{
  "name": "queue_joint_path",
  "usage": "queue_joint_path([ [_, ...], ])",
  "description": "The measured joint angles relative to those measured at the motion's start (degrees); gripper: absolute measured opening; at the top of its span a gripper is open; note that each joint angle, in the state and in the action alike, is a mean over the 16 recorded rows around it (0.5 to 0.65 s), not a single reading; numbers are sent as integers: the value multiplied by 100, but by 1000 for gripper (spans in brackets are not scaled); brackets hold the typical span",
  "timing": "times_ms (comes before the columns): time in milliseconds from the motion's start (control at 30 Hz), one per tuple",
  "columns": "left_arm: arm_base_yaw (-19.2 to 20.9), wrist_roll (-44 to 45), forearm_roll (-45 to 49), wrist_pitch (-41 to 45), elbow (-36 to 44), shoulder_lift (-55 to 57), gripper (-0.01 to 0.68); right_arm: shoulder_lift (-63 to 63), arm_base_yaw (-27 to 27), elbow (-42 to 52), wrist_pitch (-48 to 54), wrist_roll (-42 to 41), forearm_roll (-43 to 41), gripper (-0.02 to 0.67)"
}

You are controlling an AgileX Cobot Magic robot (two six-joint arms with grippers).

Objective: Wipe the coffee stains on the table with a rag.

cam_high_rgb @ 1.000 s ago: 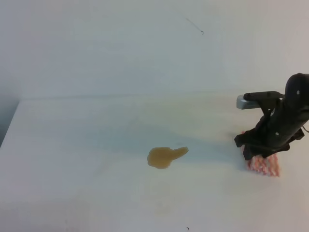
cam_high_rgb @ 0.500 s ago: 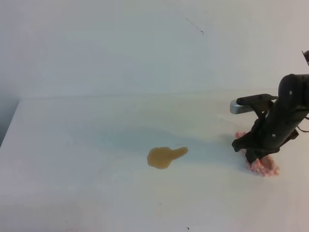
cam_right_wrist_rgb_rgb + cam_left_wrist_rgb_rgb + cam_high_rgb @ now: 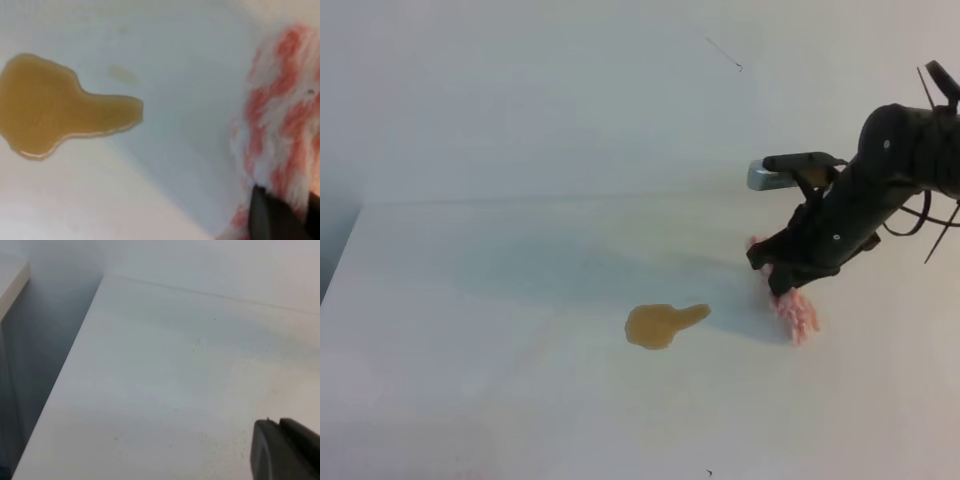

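Rag gripped, stain not yet reached

The right gripper (image 3: 786, 284) pinched the rag (image 3: 798, 312) just right of the coffee stains (image 3: 663, 324) on the table (image 3: 470, 300); the puddle's tail pointed toward it.

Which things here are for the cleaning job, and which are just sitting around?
For the job:
- the rag, pinched in the right pincer
- the coffee stains, one tan puddle
- the table being wiped

Just there:
- the left pincer, only a dark corner of it shows
- a small dark speck on the wall behind
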Motion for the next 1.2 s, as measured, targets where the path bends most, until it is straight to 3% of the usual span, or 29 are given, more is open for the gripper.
queue_joint_path([
  [433,0,0,0,0,0,0,1,566,623,-643,-3,-34,314,-1],
  [1200,0,0,0,0,0,0,1,971,1172,-737,-239,-298,1046,0],
])
